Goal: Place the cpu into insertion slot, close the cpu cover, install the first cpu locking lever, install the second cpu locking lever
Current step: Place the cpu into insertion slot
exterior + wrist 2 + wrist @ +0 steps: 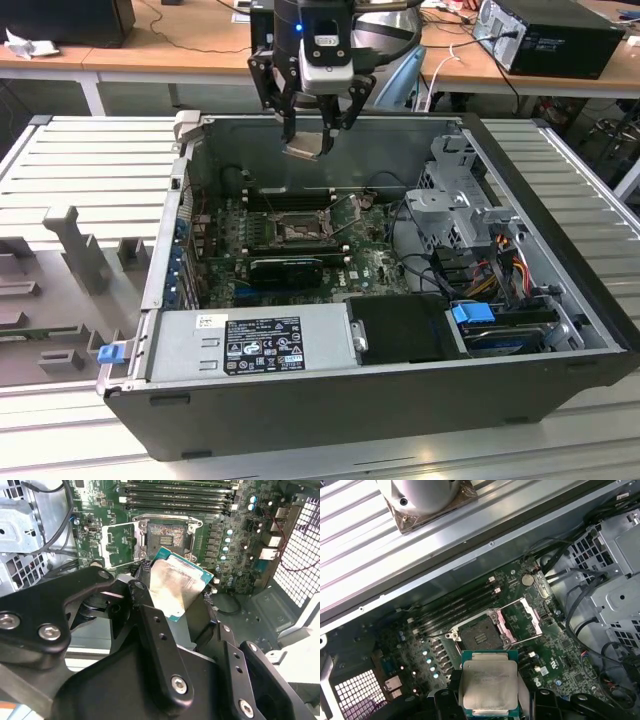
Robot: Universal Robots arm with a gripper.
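My gripper hangs above the inside of the open computer case, shut on the cpu. The cpu is a thin pale silver square on a green base, held by its edges and tilted in the second wrist view, and seen flat from above in the first wrist view. Below it on the green board lies the insertion slot, a dark square socket with nothing in it. The cpu cover is swung open beside the slot.
Long black memory slots run along one side of the socket. A black card lies in front of it, then the grey power supply. A drive cage with cables fills the exterior view's right. Grey fixtures stand on the table.
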